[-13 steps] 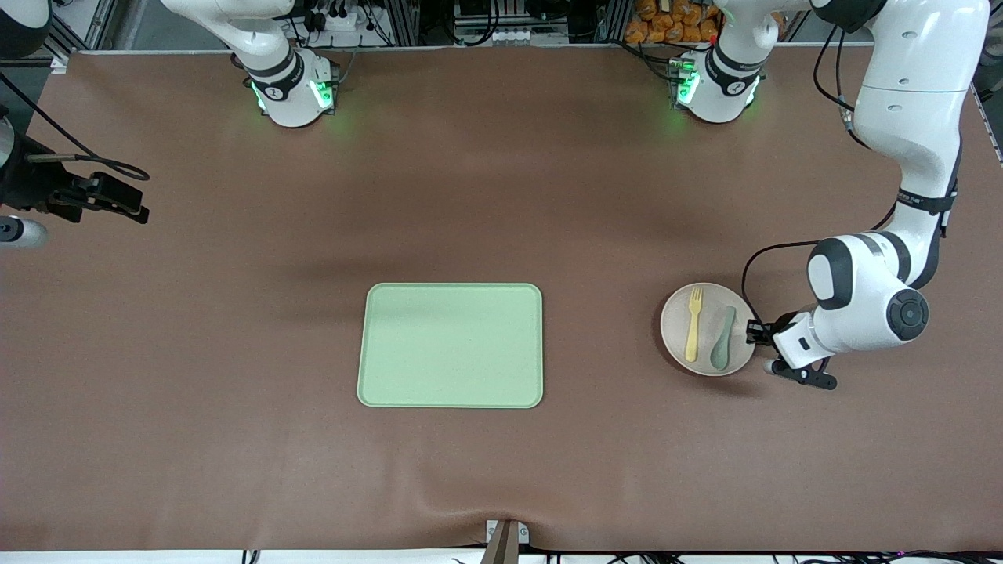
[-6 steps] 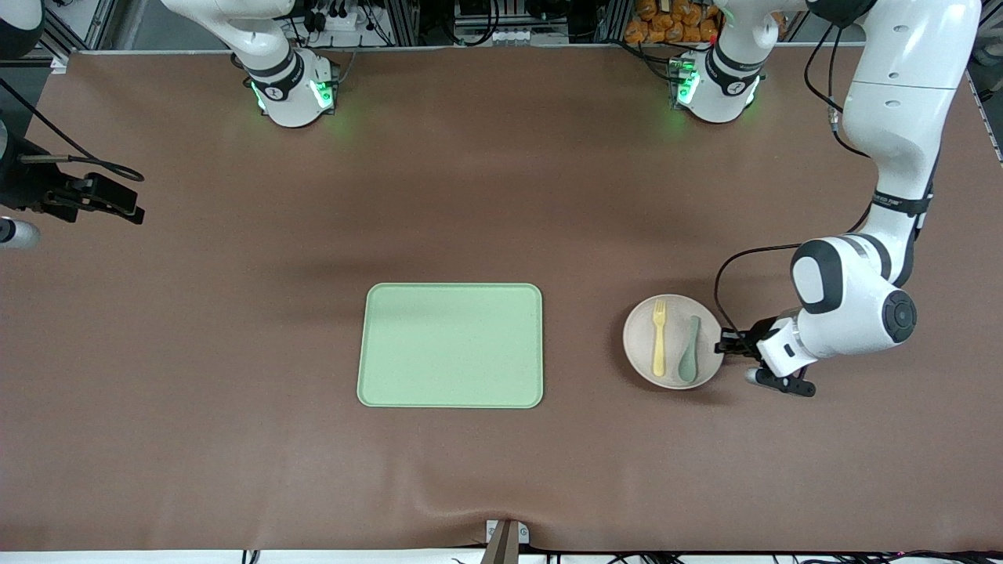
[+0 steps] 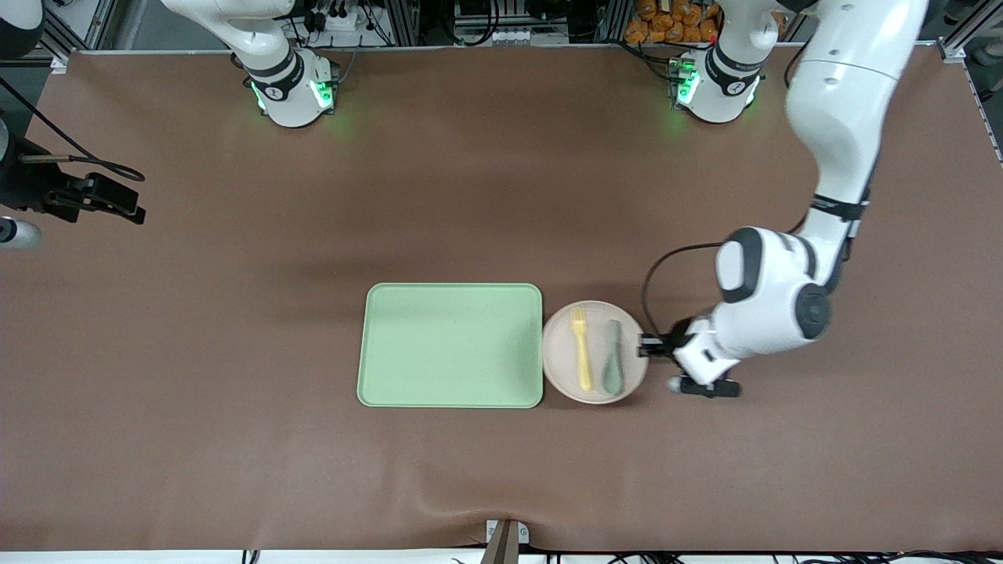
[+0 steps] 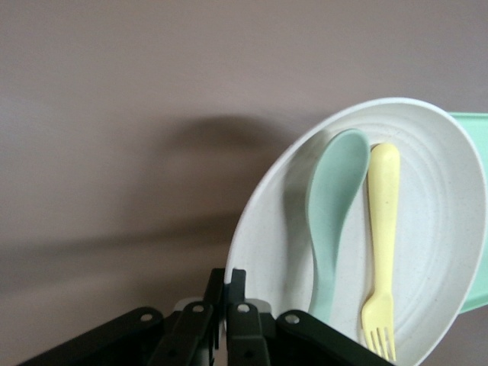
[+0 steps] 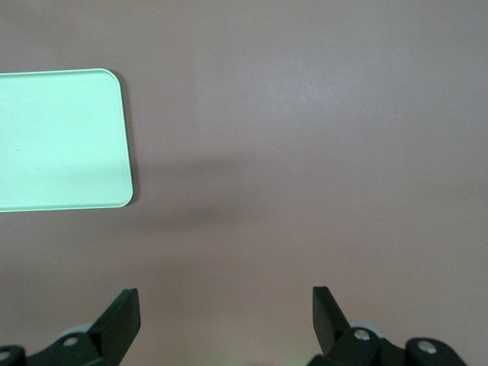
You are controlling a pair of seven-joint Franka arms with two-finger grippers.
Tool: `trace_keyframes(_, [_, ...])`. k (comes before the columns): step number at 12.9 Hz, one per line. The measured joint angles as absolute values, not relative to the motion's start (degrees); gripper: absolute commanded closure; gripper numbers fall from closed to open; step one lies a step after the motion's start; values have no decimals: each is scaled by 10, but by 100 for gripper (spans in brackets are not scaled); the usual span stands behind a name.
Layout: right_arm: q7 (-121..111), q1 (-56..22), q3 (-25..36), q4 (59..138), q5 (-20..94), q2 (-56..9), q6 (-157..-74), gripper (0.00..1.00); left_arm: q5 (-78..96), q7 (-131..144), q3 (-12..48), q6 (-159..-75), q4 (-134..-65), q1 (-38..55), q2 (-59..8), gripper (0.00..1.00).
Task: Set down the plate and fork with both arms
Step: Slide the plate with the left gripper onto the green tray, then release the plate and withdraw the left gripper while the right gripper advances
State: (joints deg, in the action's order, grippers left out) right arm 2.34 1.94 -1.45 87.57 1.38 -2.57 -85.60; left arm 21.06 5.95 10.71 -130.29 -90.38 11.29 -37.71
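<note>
The left pincer (image 3: 647, 345) is clamped tight on the rim of the plate (image 3: 595, 352), gripping it at the plate's three o'clock edge in the front view. The plate sits just beside the tray (image 3: 450, 345), its nine o'clock edge right at the tray's border, possibly just overlapping it. The fork (image 3: 581, 348) lies loose on the plate alongside a grey-green spoon (image 3: 612, 357), with the fork on the tray's side.

The risk, as I judge it: a one-sided rim grip lets the plate sag or tilt, and both utensils could slide off. If the plate rides too low, its leading edge could catch the tray's lip and shove the tray across the bench (image 3: 501, 470).

The right pincer (image 5: 226, 319) waits with its jaws spread wide and empty, over bare bench toward the right arm's end.
</note>
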Motion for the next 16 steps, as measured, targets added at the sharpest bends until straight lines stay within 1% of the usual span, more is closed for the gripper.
trace_keyframes(3, [23,20,-14,876,15,-26,-856,0,211,138,104,-1316,-861,175,-416,100])
trace_keyframes(8, [23,20,-14,876,15,-26,-855,0,211,184,102,-1357,-809,226,-472,100])
trace_keyframes(12, [23,20,-14,877,15,-26,-855,0,211,204,101,-1410,-790,263,-513,100])
trace_keyframes(16, [23,20,-14,877,15,-26,-855,0,211,204,99,-1414,-784,266,-526,100])
